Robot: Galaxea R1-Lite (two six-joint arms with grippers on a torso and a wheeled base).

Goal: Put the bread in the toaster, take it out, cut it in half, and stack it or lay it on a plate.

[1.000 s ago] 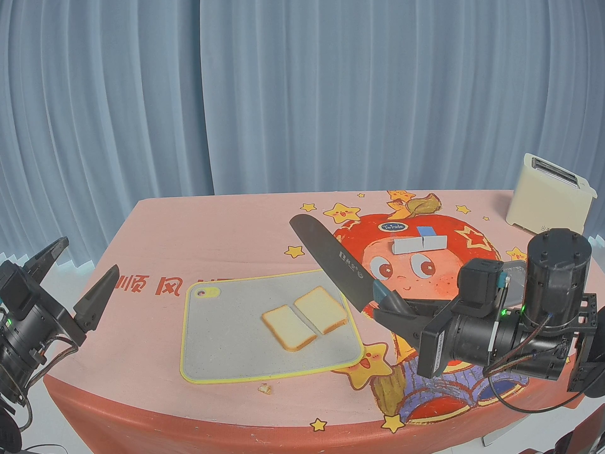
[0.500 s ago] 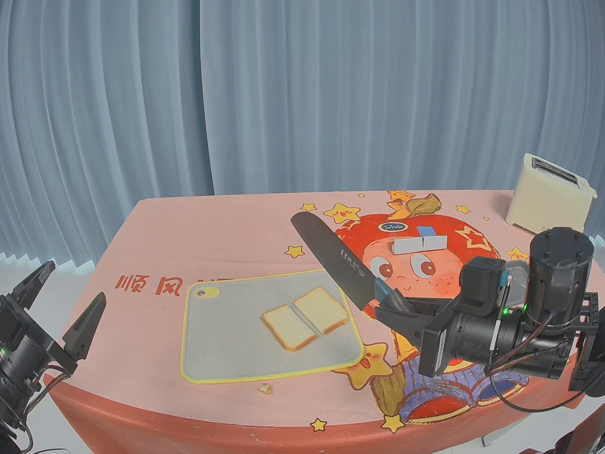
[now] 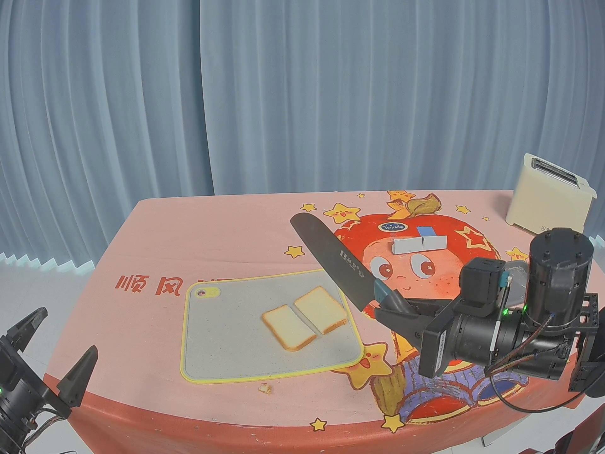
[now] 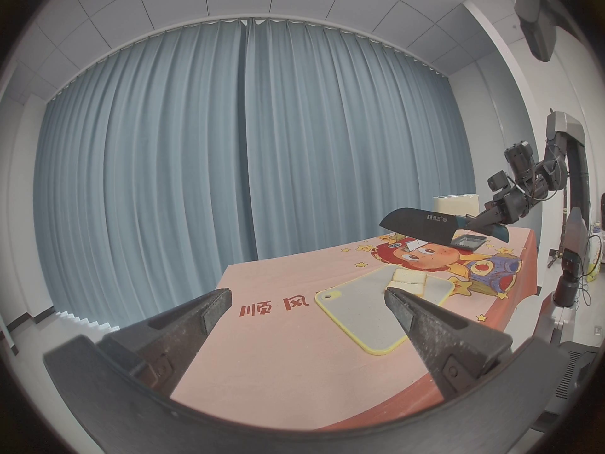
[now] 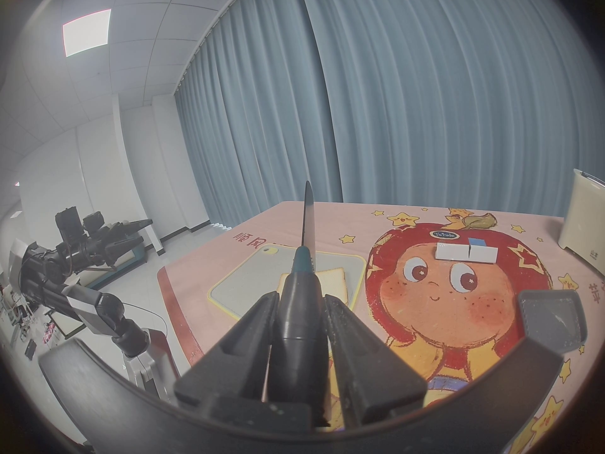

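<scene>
The table (image 3: pixel 189 234) wears a pink cartoon-printed cloth. On it, toward 7 o'clock from the table's middle, lies a grey cutting board (image 3: pixel 227 335) with a yellow rim. A cream toaster (image 3: pixel 549 202) stands at the far corner, about 2 o'clock, its slot on top.

The right gripper (image 3: pixel 394 307) is at 4 o'clock above the cloth, its fingers clamped on the teal-and-black handle of a knife (image 3: pixel 334 260). The dark, broad blade slants up toward 11 o'clock, clear of the board. In the right wrist view the blade (image 5: pixel 307 222) stands edge-on, in line with the bread. A dark square tray (image 5: pixel 551 320) lies on the cloth near this gripper.

The bread is cut in two. Both halves lie flat on the board's 3 o'clock part, pale with a golden-brown crust. The nearer half (image 3: pixel 288 327) and the farther half (image 3: pixel 321 309) lie side by side with a thin gap between them. A small crumb (image 3: pixel 265 388) lies on the cloth just off the board's near edge.

The left gripper (image 3: pixel 64 331) hangs off the table's 8 o'clock corner with its fingers wide apart. Over the last second it has sunk and drawn back from the table's left edge. The right gripper, knife and bread have hardly shifted.
</scene>
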